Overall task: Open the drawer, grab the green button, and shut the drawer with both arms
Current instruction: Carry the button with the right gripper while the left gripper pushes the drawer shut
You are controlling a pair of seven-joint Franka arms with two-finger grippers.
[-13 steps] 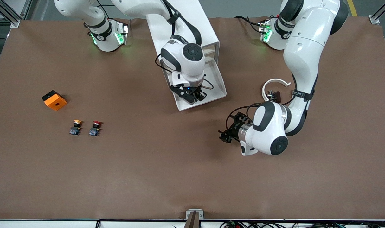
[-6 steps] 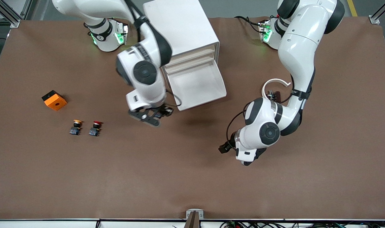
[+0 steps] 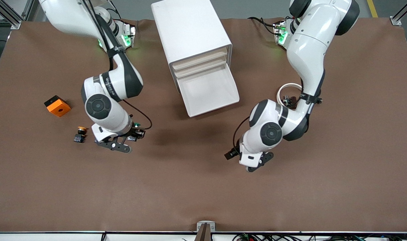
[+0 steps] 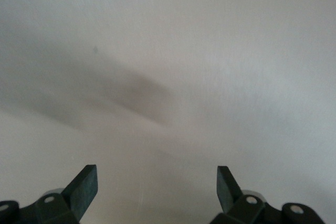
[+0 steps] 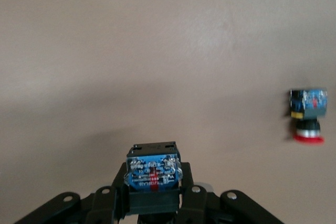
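Gripping the button (image 5: 153,179) between closed fingers, the right gripper (image 3: 129,139) hangs over bare table toward the right arm's end; the button's black and blue body faces the wrist camera and fills the gap between the pads; its cap is hidden under the body there, though a green glint at the gripper in the front view may be it; long axis judged to run along the gripper's own line, cap end away from the wrist, body end toward it. Just beside the gripper in the wrist view stands the red-capped button (image 5: 308,114), apart from the held one; the yellow-capped button (image 3: 80,133) lies near, and the orange block (image 3: 57,105) farther from the front camera than both. Outward again: the left gripper (image 3: 245,160), fingers spread wide and empty, hovers over bare table toward the left arm's end, wrist view showing nothing but table between its fingers. The drawer (image 3: 209,93), bottom of the cabinet (image 3: 190,30), stands pulled out and looks empty, its front lip toward the front camera; it lies between the two arms, and the left gripper looks the nearer to that lip; judged: button taken, setting it down and pushing the drawer shut remain, the push running along the drawer's slide axis into the cabinet.
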